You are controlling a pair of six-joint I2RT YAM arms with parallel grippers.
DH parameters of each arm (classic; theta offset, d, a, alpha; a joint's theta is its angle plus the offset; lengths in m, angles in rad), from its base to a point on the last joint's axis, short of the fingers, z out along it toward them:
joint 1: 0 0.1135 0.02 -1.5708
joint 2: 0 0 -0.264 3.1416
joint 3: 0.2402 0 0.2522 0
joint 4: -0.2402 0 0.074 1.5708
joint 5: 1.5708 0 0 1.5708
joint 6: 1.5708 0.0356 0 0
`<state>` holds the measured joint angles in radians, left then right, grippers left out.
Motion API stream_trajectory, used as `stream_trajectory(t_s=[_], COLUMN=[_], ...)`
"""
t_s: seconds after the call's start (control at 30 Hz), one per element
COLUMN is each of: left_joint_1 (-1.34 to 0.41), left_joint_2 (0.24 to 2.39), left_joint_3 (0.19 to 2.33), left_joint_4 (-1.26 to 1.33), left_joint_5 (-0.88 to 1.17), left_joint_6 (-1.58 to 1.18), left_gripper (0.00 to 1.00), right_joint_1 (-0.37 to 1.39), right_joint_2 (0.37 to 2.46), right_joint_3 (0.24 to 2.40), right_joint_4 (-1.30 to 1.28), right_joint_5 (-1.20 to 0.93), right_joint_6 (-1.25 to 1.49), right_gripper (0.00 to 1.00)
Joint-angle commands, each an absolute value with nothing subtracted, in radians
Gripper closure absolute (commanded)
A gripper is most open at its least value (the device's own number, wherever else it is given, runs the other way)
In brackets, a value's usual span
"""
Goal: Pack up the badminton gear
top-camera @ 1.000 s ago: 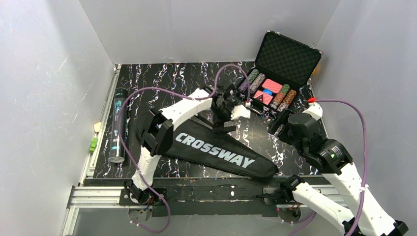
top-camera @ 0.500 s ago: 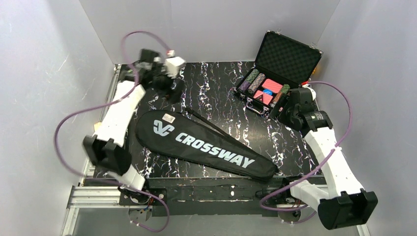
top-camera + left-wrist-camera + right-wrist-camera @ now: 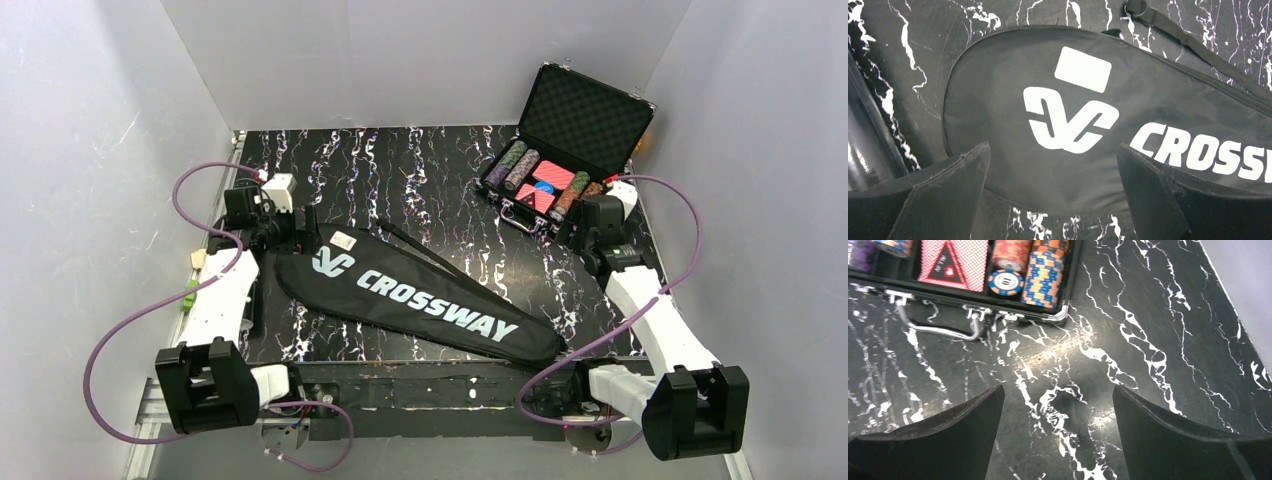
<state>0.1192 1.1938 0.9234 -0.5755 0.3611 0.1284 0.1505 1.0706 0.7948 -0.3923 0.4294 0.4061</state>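
Note:
The long black "CROSSWAY" racket bag [image 3: 430, 305] lies flat and diagonal across the table, its wide head end to the left [image 3: 1073, 115]. My left gripper [image 3: 303, 226] [image 3: 1053, 146] hovers just off that head end, open, with nothing between its fingers. A dark glossy tube [image 3: 863, 135] lies along the left edge, beside the left finger. My right gripper [image 3: 573, 232] [image 3: 1058, 387] is open over bare table, just in front of the poker chip case, holding nothing.
An open black hard case [image 3: 585, 115] with coloured poker chips [image 3: 1043, 275] stands at the back right, its metal handle [image 3: 943, 330] facing the right gripper. The bag's strap [image 3: 1198, 47] trails toward the back. White walls enclose the table. Small green items [image 3: 190, 293] sit off the left edge.
Both arms are now at the sides. The left gripper swung from above the bag's middle to the far left corner, then down beside the bag's head. The right gripper stayed near the case.

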Motion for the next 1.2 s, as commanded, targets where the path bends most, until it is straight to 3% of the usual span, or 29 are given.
stream_trajectory(t_s=[0.0, 0.27, 0.43, 0.67, 0.83, 1.17], left_joint_1=[0.138, 0.178, 0.179, 0.184, 0.188, 0.189], left_joint_2=[1.195, 1.127, 1.116, 1.326, 1.268, 1.362], left_joint_3=[0.875, 0.606, 0.484, 0.576, 0.397, 0.193], left_joint_4=[-0.387, 0.024, 0.287, 0.223, 0.632, 1.102], left_joint_5=[0.391, 0.303, 0.229, 0.493, 0.356, 0.292], left_joint_6=[0.092, -0.042, -0.128, 0.083, -0.01, -0.122], left_gripper=[0.02, 0.01, 0.0, 0.0, 0.01, 0.01], right_joint_1=[0.135, 0.121, 0.108, 0.107, 0.105, 0.061], right_joint_2=[1.033, 0.822, 0.903, 1.089, 1.167, 1.285], right_joint_3=[0.68, 0.293, 0.26, 0.301, 0.324, 0.293], right_joint_4=[-0.191, 0.325, 0.448, 0.645, 0.722, 0.899], right_joint_5=[0.522, 0.615, 0.664, 0.671, 0.646, 0.345], right_joint_6=[0.339, 0.228, 0.268, 0.222, 0.189, 0.085], right_gripper=[0.12, 0.11, 0.11, 0.11, 0.11, 0.1])
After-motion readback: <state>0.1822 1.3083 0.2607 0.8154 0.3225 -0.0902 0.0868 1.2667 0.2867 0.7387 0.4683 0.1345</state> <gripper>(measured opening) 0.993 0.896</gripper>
